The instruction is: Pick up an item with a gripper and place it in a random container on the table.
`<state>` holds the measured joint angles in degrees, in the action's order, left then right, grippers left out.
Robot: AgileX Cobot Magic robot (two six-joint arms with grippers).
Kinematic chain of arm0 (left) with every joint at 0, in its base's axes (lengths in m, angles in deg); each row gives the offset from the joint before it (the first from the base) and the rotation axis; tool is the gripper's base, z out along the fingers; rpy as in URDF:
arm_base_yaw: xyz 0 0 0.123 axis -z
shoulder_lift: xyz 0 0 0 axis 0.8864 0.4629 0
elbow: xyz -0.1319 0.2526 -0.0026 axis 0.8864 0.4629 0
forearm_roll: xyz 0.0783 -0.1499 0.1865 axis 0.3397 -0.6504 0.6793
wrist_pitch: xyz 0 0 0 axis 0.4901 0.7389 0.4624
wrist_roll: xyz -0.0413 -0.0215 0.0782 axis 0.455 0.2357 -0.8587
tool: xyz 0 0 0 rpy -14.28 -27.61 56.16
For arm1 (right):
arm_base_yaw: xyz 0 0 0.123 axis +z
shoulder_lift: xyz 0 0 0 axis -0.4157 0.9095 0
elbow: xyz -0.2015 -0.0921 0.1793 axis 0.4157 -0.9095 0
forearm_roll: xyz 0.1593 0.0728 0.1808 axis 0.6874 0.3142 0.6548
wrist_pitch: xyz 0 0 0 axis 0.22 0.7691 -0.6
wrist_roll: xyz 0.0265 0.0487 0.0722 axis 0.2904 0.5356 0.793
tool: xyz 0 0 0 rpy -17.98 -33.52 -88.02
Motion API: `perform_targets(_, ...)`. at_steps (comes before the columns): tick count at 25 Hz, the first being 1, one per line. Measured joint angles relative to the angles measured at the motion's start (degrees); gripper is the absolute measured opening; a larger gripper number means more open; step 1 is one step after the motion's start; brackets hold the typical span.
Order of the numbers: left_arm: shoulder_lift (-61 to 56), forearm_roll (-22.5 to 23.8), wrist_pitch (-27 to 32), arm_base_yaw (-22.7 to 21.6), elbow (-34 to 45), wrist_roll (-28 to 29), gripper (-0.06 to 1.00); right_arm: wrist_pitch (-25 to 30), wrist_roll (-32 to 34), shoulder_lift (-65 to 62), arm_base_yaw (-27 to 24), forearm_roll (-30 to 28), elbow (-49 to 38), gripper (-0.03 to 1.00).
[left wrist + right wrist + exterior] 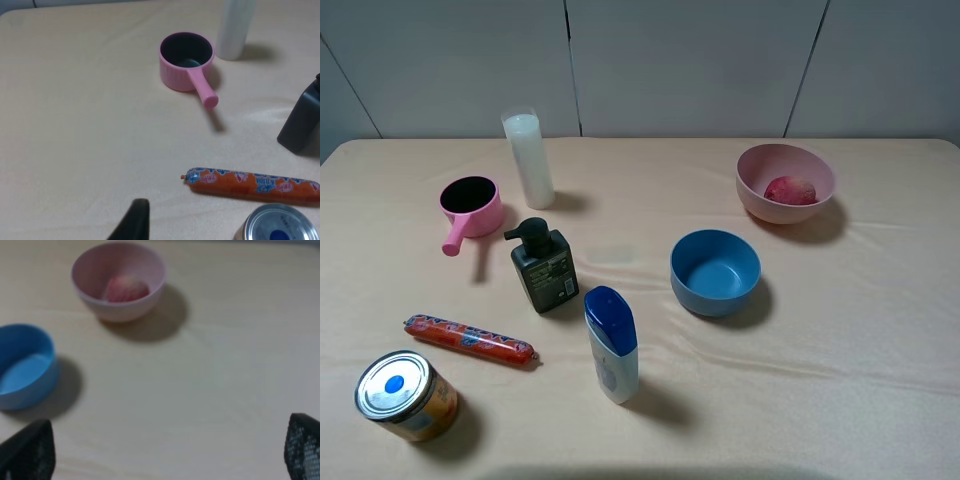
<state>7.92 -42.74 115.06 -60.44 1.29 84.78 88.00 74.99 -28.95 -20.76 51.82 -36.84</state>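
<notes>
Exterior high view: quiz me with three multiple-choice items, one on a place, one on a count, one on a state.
1. Where is the small round red-pink fruit?
A. In the wide pale pink plastic bowl
B. In the blue bowl
C. On the beige cloth-covered table

2. How many open bowls?
A. One
B. Two
C. Three

3. State of the right tool?
A. Shut on the fruit
B. Shut, empty
C. Open, empty

Key: A, the fruit lies inside the pink bowl; B, one pink, one blue; C, the right wrist view shows its fingers wide apart, holding nothing.
</notes>
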Motion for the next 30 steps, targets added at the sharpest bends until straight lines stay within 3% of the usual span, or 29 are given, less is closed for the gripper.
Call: perform_targets(30, 0.0, 0.0, 0.0, 0.0, 0.0, 0.0, 0.99, -1.4, 0.0, -2.7, 0.0, -0.8, -1.7, 0.69)
